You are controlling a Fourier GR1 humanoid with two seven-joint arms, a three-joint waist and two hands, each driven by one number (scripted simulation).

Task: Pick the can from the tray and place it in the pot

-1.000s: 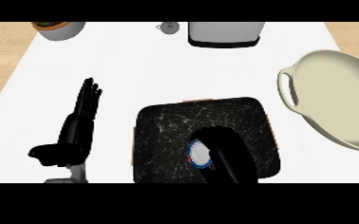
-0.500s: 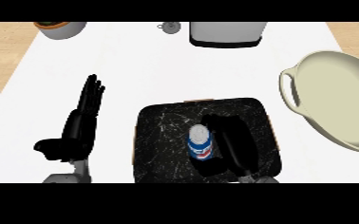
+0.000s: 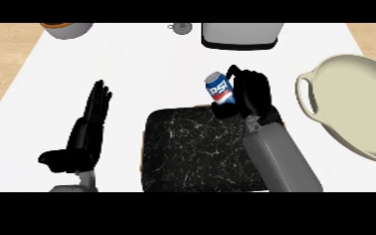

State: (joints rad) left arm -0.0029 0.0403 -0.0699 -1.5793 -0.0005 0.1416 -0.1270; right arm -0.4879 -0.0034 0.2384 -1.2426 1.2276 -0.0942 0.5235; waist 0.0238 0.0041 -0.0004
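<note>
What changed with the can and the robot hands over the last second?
The right robot hand, curled round the can, has lifted it off the dark tray and carried it away from the robot, past the tray's far edge; it is not yet at the pot. The left robot hand stayed open at the tray's left. Tray and pot did not move.

One can point(image 3: 218, 89), one tray point(image 3: 192, 149), one pot point(image 3: 345, 102), and two robot hands: left point(image 3: 82, 134), right point(image 3: 249, 93).

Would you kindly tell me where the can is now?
In the head view, the can is held in the right hand, above the tray's far edge, left of the pot.
</note>
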